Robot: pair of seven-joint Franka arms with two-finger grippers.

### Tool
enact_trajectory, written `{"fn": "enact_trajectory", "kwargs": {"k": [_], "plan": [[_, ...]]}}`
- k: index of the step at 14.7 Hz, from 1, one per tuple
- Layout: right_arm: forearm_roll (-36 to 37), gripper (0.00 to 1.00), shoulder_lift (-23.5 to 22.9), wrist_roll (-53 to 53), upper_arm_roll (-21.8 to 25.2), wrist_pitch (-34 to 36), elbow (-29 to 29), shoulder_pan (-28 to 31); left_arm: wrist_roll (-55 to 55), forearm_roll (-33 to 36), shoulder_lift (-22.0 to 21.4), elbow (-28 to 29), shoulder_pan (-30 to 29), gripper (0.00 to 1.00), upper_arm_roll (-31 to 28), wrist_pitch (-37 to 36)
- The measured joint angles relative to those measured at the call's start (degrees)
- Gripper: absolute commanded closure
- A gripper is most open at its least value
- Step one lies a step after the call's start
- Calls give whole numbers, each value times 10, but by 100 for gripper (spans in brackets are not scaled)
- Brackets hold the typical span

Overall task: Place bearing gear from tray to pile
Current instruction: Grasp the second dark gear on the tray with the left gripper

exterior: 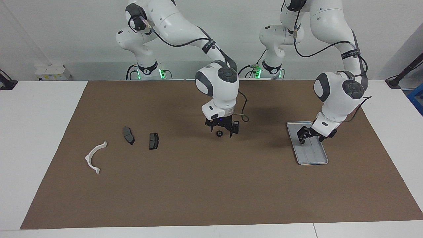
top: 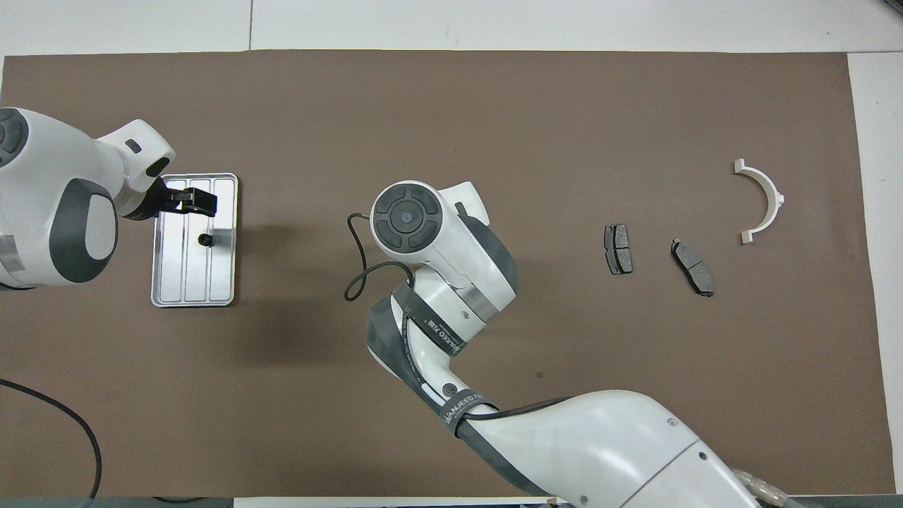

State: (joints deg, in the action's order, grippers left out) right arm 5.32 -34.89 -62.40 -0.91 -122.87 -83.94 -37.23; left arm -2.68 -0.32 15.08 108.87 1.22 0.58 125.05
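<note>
Centrally, bearing gear (exterior: 219, 133) on the mat between the spread fingertips of the right pincer (exterior: 221, 131).

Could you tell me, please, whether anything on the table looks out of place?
One small black ring-shaped gear lies alone on the brown mat, between the silver-grey metal tray and the pile, under the open right tool. Nothing looks spilled or damaged.

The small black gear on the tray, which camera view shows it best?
The overhead view. There the gear sits in plain sight on the tray, just clear of the open left gripper. In the facing view the left gripper hangs low over the tray and covers that spot, so the gear cannot be made out.
</note>
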Motion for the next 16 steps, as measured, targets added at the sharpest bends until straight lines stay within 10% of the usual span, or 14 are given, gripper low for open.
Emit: {"fn": "enact_trajectory", "kwargs": {"k": [16], "plan": [[-39, 9, -17, 0, -8, 53, -18, -10, -12, 0, -4, 94, -10, 6, 1, 83]]}}
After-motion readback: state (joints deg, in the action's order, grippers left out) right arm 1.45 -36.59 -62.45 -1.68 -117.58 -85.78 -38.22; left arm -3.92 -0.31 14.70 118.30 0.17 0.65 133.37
